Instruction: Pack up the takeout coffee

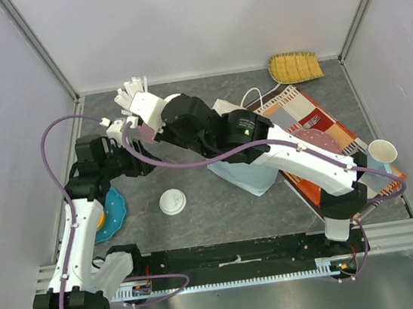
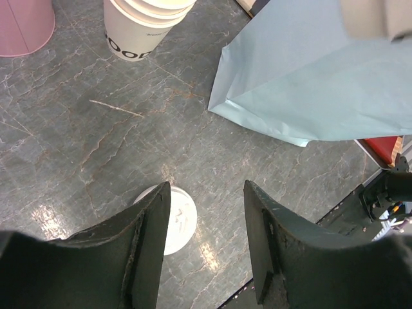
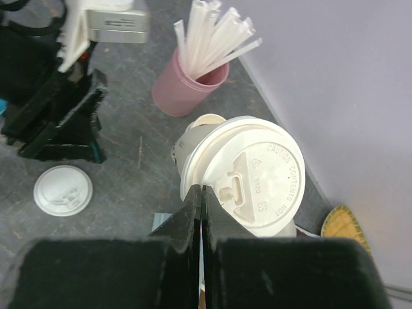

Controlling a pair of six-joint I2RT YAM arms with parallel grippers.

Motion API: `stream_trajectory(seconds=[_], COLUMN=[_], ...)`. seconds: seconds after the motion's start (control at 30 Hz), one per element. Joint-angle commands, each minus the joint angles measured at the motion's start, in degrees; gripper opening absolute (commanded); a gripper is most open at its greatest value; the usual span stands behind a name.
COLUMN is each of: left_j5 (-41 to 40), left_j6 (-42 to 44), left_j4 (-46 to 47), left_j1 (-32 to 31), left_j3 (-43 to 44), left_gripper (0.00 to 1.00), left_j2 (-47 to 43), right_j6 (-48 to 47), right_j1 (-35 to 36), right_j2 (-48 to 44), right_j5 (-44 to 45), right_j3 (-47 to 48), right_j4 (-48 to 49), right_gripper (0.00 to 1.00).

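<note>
A round white lid, in front of a stack of paper cups, fills the middle of the right wrist view. My right gripper [image 3: 203, 190] is shut, its tips pinching the near rim of the lid. In the top view the right gripper [image 1: 149, 113] is at the back left and the arm hides the cups. A light blue paper bag [image 1: 249, 173] stands mid-table and also shows in the left wrist view [image 2: 309, 77]. My left gripper [image 2: 207, 193] is open and empty above the table, left of the bag; in the top view it [image 1: 133, 144] sits beside the right gripper.
A loose flat white lid [image 1: 172, 201] lies on the table and shows by my left finger [image 2: 181, 217]. A pink cup of straws [image 3: 187, 90] and a stack of lidless cups [image 2: 145, 26] stand at the back left. There is also a blue plate [image 1: 113, 211], an orange placemat [image 1: 316, 121], a wicker basket [image 1: 295, 66] and a lone paper cup [image 1: 382, 151].
</note>
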Motion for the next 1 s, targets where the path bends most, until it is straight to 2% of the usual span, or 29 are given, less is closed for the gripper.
stream_trajectory(seconds=[0.0,0.27,0.43,0.97], left_j5=[1.09,1.53,1.53,2.06], left_j6=[-0.02,-0.2,-0.11,0.15], left_j4=[2.01,2.1,2.1,2.01], left_j1=[0.29,0.29,0.29,0.29], left_j3=[-0.6,-1.56,-1.65,-1.74], left_gripper=[0.56,0.56,0.56,0.56], left_j2=[-1.24,-1.94,-2.38,-1.42], right_j6=[-0.7,0.01,1.94,10.11], right_j1=[-1.86,-4.06,-4.94,-4.85], right_j2=[-1.43,-5.56,-11.27,-19.8], right_j5=[6.08,11.18,12.68,5.3], right_j3=[3.54,-0.23,-4.36,-14.91], right_j4=[3.14,2.97,2.18,-8.63], right_gripper=[0.0,0.0,0.0,0.0])
